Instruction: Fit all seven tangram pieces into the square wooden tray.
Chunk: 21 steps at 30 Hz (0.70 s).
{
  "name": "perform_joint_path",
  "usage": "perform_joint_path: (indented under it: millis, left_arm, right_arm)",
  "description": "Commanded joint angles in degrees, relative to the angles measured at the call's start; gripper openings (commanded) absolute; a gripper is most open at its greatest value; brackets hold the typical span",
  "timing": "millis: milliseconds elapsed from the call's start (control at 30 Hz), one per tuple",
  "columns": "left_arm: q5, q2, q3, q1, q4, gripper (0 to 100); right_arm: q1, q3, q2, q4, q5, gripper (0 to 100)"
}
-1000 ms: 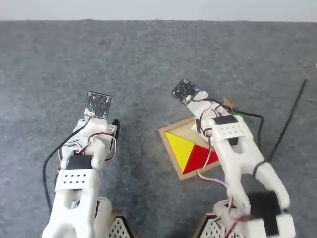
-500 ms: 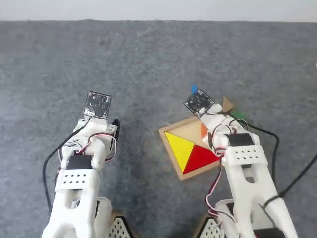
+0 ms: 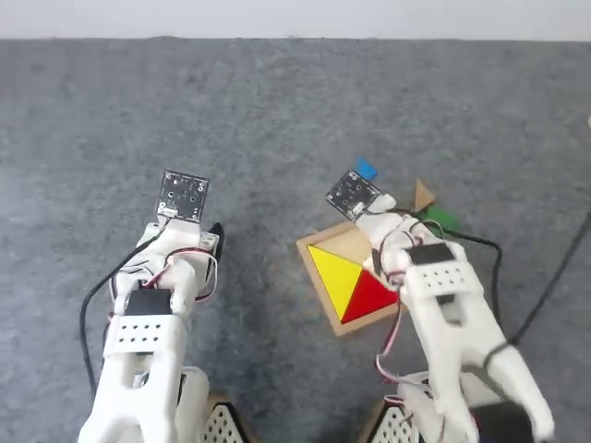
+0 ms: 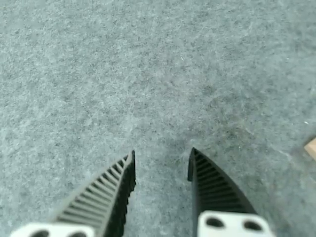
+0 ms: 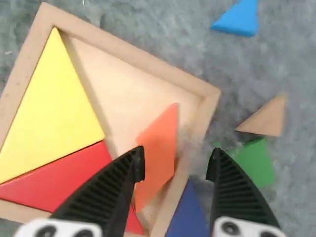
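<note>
The left gripper [image 4: 163, 153] stays parked over the bare worktop, jaws spread. The right gripper [image 5: 176, 149] has shifted back over the tray [image 5: 30, 54], jaws spread astride the orange piece [image 5: 158, 138], which lies inside by the rim. It looks released. The blue triangle [image 5: 239, 19], tan triangle [image 5: 266, 121] and green piece [image 5: 254, 160] wait outside.

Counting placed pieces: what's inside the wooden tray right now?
A yellow triangle, a red triangle and an orange piece lie inside the tray. The right gripper covers one corner of the tray, so anything there is hidden.
</note>
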<state>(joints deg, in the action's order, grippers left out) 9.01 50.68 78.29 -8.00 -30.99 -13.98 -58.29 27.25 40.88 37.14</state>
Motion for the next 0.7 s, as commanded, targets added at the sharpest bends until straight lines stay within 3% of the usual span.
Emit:
perform_joint_path:
  millis: [0,233,500,667]
  left_arm:
    - [0.53,-0.26,-0.40,0.26,1.32,17]
    - [0.53,-0.26,-0.40,0.26,1.32,17]
    - [0.53,-0.18,-0.57,0.26,1.32,17]
    - [0.53,-0.18,-0.57,0.09,1.32,17]
  right_arm:
    - [-0.40,9.67,-9.89,-0.40,-2.29,21.5]
    - [-0.66,17.85,-22.99,-0.84,-2.64,21.5]
    - [-0.13,17.85,-22.46,2.59,1.76,21.5]
    - [-7.16,18.11,-22.81,2.24,1.32,21.5]
